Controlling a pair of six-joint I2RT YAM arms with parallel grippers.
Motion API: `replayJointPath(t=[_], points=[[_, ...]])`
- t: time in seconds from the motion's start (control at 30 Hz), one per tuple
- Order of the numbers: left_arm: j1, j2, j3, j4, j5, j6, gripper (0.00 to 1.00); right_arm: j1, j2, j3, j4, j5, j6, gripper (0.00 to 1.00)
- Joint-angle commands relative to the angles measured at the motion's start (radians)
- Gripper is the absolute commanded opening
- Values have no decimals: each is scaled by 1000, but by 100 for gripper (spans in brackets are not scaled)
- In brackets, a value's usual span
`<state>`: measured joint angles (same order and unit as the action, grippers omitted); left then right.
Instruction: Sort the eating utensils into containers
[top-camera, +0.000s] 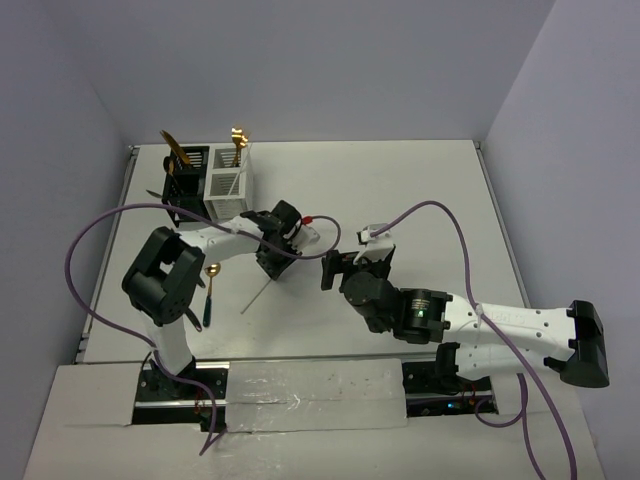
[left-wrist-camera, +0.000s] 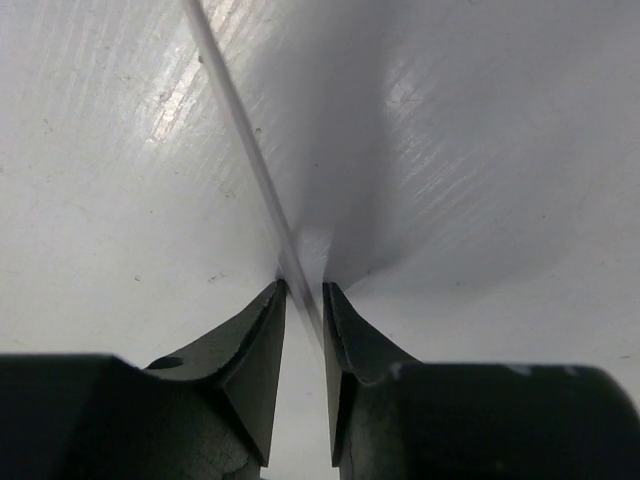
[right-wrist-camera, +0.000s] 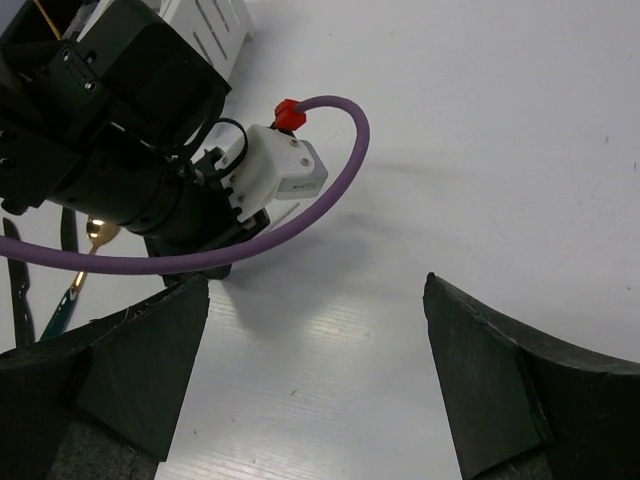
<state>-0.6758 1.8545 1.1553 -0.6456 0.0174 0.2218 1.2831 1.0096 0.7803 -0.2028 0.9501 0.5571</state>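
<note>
The joined containers stand at the back left: the black caddy (top-camera: 186, 176) and the white caddy (top-camera: 228, 184), each with gold-headed utensils standing in it. My left gripper (top-camera: 270, 268) points down at the table with its jaws nearly together on the upper end of a thin white stick (top-camera: 252, 300). In the left wrist view the white stick (left-wrist-camera: 240, 130) runs diagonally into the narrow gap of the gripper (left-wrist-camera: 304, 290). A gold spoon with a green handle (top-camera: 210, 292) lies left of the stick. My right gripper (right-wrist-camera: 315, 290) is open and empty above bare table, right of the left gripper.
Purple cables (top-camera: 450, 215) loop over the left arm (top-camera: 100, 225) and the right arm. In the right wrist view the left wrist (right-wrist-camera: 150, 190) fills the upper left, with the spoon (right-wrist-camera: 75, 280) and a dark utensil (right-wrist-camera: 15, 290) beyond it. The white caddy's corner (right-wrist-camera: 215, 25) shows at the top.
</note>
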Motion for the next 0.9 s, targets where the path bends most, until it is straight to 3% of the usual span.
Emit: replayJointPath(t=[0.0, 0.07, 0.1, 0.17, 0.37, 0.7, 0.87], points=[[-28, 147, -111, -77, 42, -9, 30, 7, -8, 8, 26, 61, -2, 95], [-33, 153, -102, -65, 36, -10, 22, 5, -5, 10, 25, 67, -3, 95], [-33, 156, -98, -62, 29, -9, 10, 5, -6, 10, 25, 73, -2, 95], [-33, 158, -95, -40, 21, -6, 0, 5, -11, 5, 26, 76, -2, 95], [-30, 89, -118, 47, 18, -36, 0, 2, -48, -19, 26, 87, 9, 95], [4, -268, 21, 124, 107, -118, 0, -1, -68, -9, 28, 84, -2, 95], [74, -418, 86, 149, 108, -137, 0, 1, -75, -9, 29, 81, 3, 95]])
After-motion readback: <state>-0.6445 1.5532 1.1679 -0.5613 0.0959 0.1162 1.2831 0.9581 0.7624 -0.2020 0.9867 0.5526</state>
